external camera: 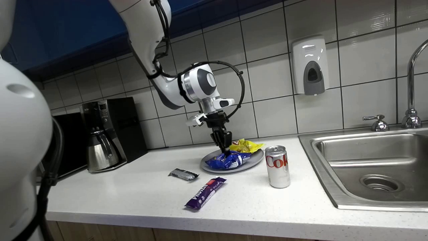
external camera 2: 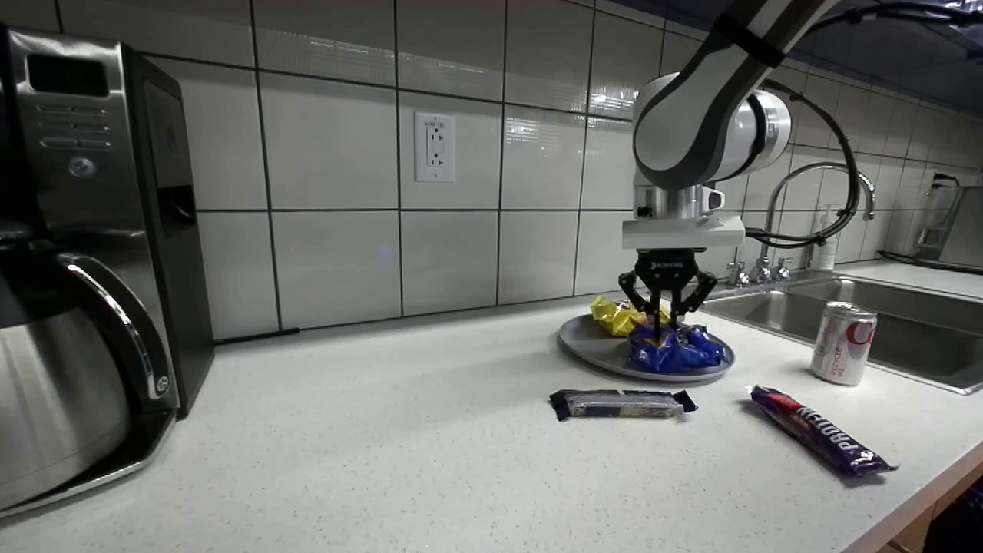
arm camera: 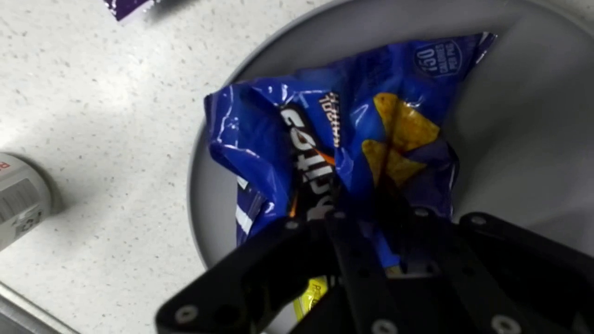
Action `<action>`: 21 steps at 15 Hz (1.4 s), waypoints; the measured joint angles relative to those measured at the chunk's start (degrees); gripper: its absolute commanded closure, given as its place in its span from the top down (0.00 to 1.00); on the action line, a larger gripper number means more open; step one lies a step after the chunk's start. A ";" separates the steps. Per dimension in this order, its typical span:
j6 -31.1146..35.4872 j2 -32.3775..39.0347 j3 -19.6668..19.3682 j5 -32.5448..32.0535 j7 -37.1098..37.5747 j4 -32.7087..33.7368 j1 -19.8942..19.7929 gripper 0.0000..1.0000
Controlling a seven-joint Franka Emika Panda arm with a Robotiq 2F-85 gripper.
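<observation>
My gripper (external camera: 226,152) points down over a grey plate (external camera: 257,158). Its fingers, seen in an exterior view (external camera 2: 666,326), are close together with a small gap, in folds of a blue Doritos bag (external camera 2: 683,355). The bag (arm camera: 357,116) rests on the plate and puckers between the fingers in the wrist view. The fingertips are dark and partly hidden there. A yellow bag (external camera: 247,146) lies on the plate behind the blue one, touching or close to it. It shows partly under the gripper in the wrist view (arm camera: 312,293).
A Diet Coke can (external camera: 278,171) stands upright beside the plate. A purple protein bar (external camera: 205,193) and a silver-black wrapped bar (external camera 2: 622,405) lie on the counter before it. A sink (external camera: 319,174) with a faucet (external camera: 412,83) and a coffee maker (external camera: 123,130) flank the counter. A tiled wall stands behind.
</observation>
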 measured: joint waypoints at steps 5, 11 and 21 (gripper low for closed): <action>0.01 -0.83 -0.31 0.00 0.00 0.00 0.00 0.00; 0.02 -2.08 -0.39 0.00 -0.04 0.01 0.28 0.00; -0.23 -2.80 1.99 0.00 -0.12 3.88 3.70 0.00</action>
